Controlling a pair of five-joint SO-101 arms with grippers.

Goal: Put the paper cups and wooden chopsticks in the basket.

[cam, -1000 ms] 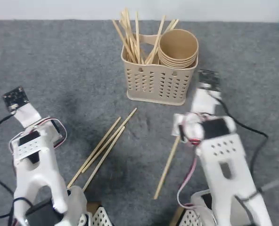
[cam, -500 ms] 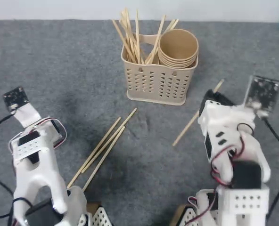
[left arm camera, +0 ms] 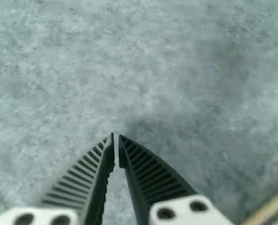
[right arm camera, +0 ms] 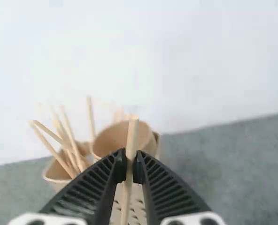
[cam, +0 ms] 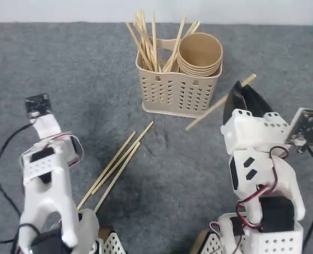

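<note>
Your basket (cam: pixel 172 95), upper centre of the high view, holds stacked paper cups (cam: pixel 200 50) and a bundle of chopsticks (cam: pixel 146 39). Just right of it, your right gripper (right arm camera: pixel 128 157) is clamped on one chopstick (cam: pixel 214 106). At lower left, your left gripper (left arm camera: pixel 115 138) is pinched closed on nothing above the carpet (left arm camera: pixel 176 70). Loose chopsticks (cam: pixel 116 165) lie at centre.

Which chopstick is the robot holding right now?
Find the beige basket at the carpet's far side. Just right of it, the right claw pinches one chopstick slanting in mid-air; the other loose chopsticks lie flat on the carpet.
</note>
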